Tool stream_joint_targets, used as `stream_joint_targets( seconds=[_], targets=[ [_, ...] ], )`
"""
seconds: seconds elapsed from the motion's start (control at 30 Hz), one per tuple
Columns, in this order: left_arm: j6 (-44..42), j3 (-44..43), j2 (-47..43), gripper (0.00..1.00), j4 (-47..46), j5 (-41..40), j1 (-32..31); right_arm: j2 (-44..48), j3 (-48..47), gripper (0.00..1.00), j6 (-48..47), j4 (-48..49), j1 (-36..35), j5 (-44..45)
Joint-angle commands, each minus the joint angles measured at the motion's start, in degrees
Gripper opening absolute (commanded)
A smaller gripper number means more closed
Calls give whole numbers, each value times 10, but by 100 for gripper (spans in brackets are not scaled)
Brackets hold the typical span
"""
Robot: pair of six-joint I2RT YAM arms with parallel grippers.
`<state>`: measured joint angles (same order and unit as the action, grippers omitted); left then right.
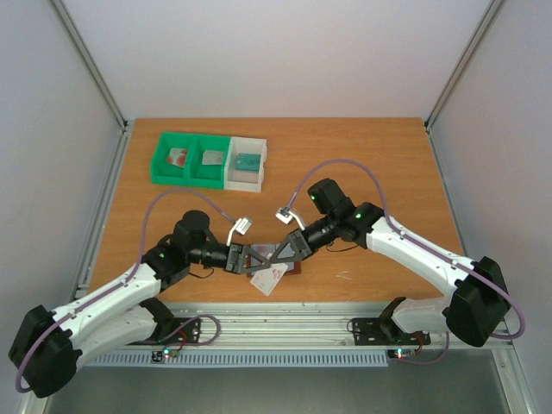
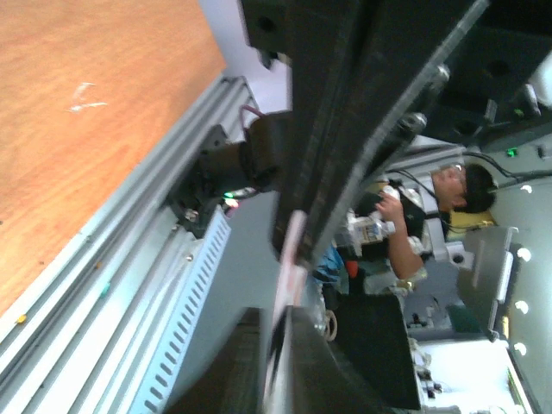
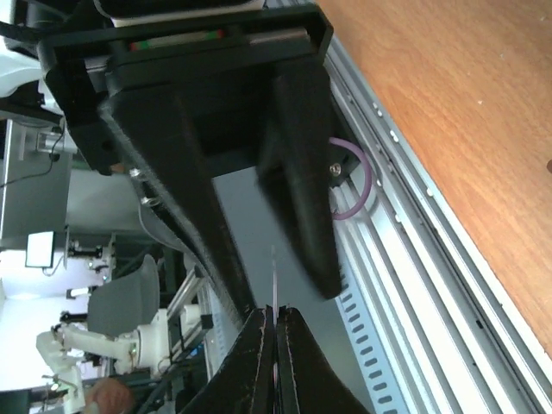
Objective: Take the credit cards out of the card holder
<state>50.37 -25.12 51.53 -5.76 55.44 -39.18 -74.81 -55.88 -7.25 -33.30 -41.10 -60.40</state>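
A white credit card with a red mark [image 1: 269,278] hangs between my two grippers above the table's near edge. My right gripper [image 1: 281,256] is shut on it. The right wrist view shows the card [image 3: 273,280] edge-on as a thin line pinched between the closed fingertips [image 3: 274,312]. My left gripper [image 1: 254,260] faces it from the left, jaws slightly apart around the card [image 2: 291,250], which leans on one finger [image 2: 336,362]. The brown card holder [image 1: 295,269] lies on the table, partly hidden under both grippers and the card.
At the back left stands a green bin [image 1: 157,164] with two compartments, a card in each, and a white bin [image 1: 261,166] holding a teal card [image 1: 247,162]. The metal rail [image 1: 285,321] runs along the near edge, just below the grippers.
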Motion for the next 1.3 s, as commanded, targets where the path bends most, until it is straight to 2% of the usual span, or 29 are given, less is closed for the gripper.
stream_joint_targets(
  seconds=[0.0,0.13,0.23,0.4,0.6,0.83,1.07,1.27],
  targets=[
    [-64,-75,0,42,149,-105,-2,37,11,1,38,34,-4,39],
    [-44,-82,-48,58,155,-177,-1,61,14,1,89,58,-3,99],
    [-8,-63,-81,63,146,-249,-1,76,31,1,155,131,-3,108],
    [86,-10,-106,68,16,-252,-2,73,59,1,268,231,-2,152],
    [151,9,-130,70,-6,-300,-2,92,98,1,353,319,0,219],
    [198,50,-163,70,-84,-335,-2,109,138,1,451,435,1,252],
    [249,85,-149,68,-189,-341,-2,138,140,1,478,430,2,305],
    [261,84,-143,66,-204,-338,-1,159,149,1,496,416,1,346]
  ],
)
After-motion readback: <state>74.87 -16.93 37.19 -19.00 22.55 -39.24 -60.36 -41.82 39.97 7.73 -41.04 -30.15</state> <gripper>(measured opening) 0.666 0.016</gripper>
